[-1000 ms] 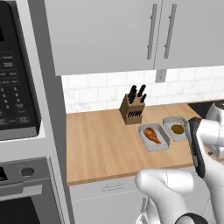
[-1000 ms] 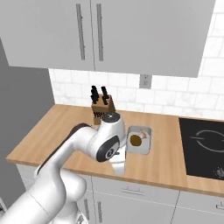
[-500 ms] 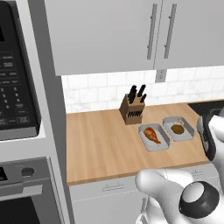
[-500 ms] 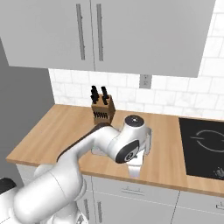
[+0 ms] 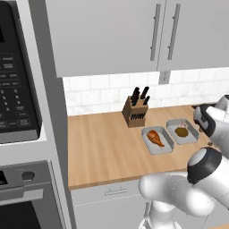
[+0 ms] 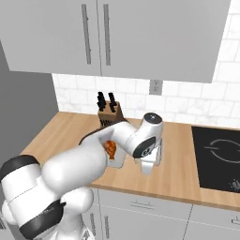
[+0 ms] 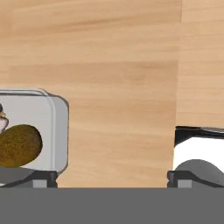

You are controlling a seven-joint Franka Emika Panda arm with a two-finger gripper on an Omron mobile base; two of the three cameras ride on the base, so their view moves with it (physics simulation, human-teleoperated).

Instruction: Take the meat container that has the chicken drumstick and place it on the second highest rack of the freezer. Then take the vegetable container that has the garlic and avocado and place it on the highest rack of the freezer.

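Left base view: a glossy orange-brown chicken drumstick lies in a shallow grey tray on the wooden tabletop, beside a tray holding a dark olive avocado. Right base view: the drumstick peeks behind the arm. Hand view: the jaws stand wide apart, gripping nothing, above the avocado tray's rim

The counter is pale honey wood with fine grain. Two light grey trays sit on it: one holds a glossy orange-brown drumstick, the other a brown-olive avocado. The knife block is tan with black handles.
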